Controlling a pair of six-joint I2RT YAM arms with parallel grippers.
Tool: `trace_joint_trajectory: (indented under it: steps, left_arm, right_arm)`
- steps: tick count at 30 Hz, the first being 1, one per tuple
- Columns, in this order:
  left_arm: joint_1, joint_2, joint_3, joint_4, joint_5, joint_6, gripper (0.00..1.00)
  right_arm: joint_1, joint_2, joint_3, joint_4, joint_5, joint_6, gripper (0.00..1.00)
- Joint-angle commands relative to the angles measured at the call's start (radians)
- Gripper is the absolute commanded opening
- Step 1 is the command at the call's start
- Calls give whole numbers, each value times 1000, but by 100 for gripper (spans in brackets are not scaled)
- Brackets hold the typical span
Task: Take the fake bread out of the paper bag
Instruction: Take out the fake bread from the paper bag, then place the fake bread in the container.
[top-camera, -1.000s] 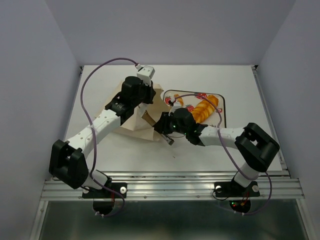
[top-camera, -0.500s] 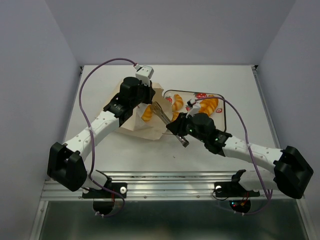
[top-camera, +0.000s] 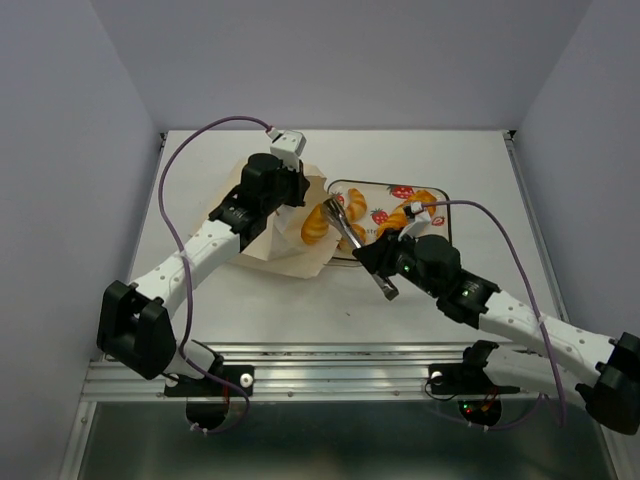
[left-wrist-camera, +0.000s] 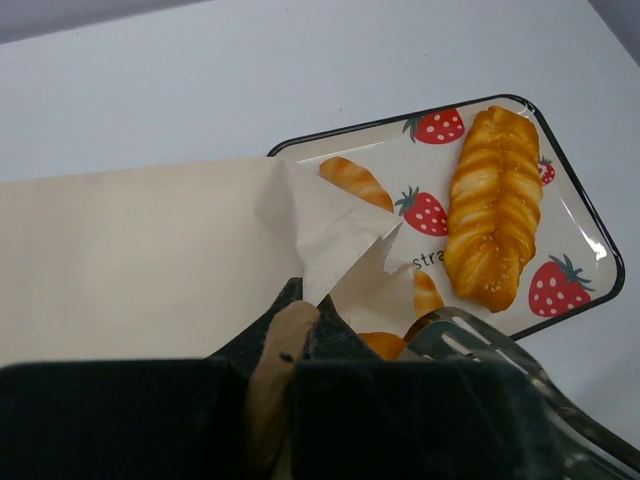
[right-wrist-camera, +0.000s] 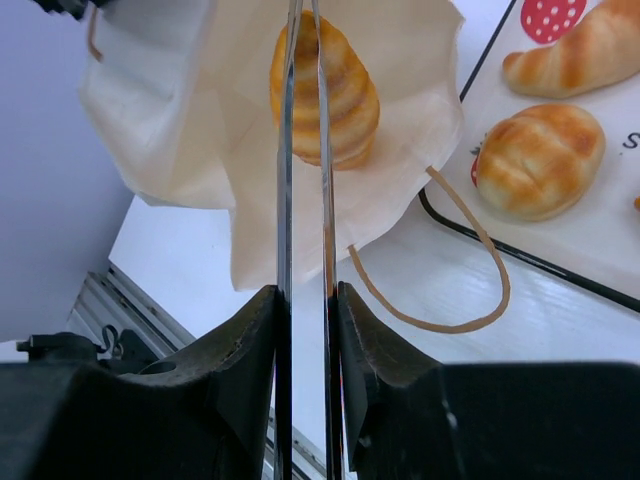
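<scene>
The cream paper bag lies on its side, mouth toward the strawberry tray. My left gripper is shut on the bag's upper edge, and paper shows between its fingers. My right gripper is shut on metal tongs. The tongs pinch a ridged golden loaf at the bag's mouth, also seen from above. A long loaf and two small rolls lie on the tray.
A brown cord handle of the bag loops over the table beside the tray's black rim. The left arm's purple cable arcs over the table's back left. The table's metal front rail runs along the near edge.
My right arm has stretched out and drawn back to the right. The tongs have pulled the loaf from inside the bag to its mouth near the tray. The left gripper has held still.
</scene>
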Motion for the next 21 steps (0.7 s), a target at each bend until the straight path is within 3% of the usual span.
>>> trace_joint_trajectory:
  steps: [1, 13, 21]
  left_arm:
    - [5, 20, 16, 52, -34, -22, 0]
    - [14, 48, 38, 47, -87, -56, 0]
    - [17, 68, 65, 34, -113, -62, 0]
  right_arm:
    - [6, -84, 25, -23, 70, 10, 1]
    - [-3, -243, 126, -262, 173, -30, 1]
    - [-3, -351, 275, -679, 427, 22, 1]
